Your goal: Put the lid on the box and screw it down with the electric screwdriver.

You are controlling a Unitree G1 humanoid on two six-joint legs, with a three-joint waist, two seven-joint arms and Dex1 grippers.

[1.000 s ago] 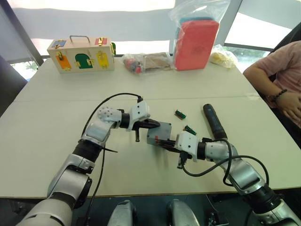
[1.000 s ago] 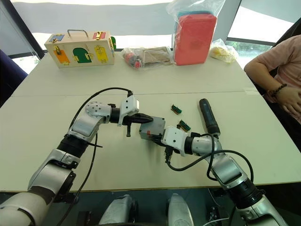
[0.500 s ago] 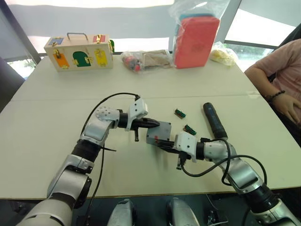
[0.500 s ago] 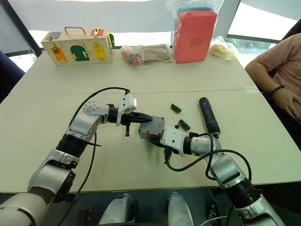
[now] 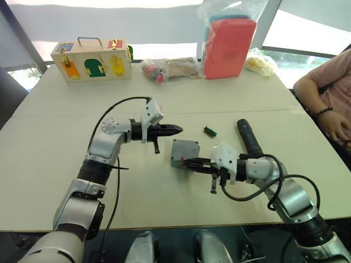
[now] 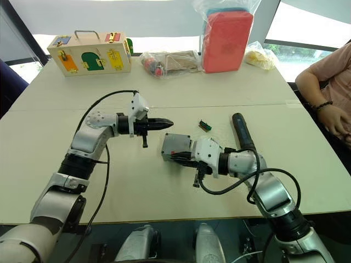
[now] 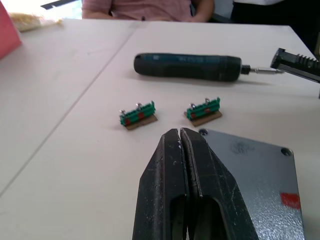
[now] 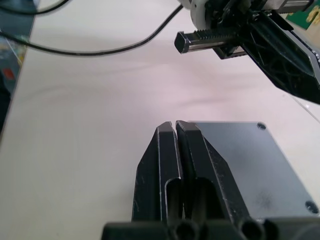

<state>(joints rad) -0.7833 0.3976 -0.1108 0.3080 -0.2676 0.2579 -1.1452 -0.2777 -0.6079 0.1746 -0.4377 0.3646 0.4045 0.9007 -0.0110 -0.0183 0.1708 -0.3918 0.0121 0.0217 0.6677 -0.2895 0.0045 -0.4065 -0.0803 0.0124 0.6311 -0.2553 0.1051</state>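
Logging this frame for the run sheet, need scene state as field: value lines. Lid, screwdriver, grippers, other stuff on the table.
lid: seated flat on the box, corner screw holes showing
electric screwdriver: lying on the table, unheld
left gripper: shut, empty, above the table just off the lid
right gripper: shut, empty, at the lid's near edge
green terminal blocks: two, between lid and screwdriver
table: wooden latch box and red bagged pack at far side
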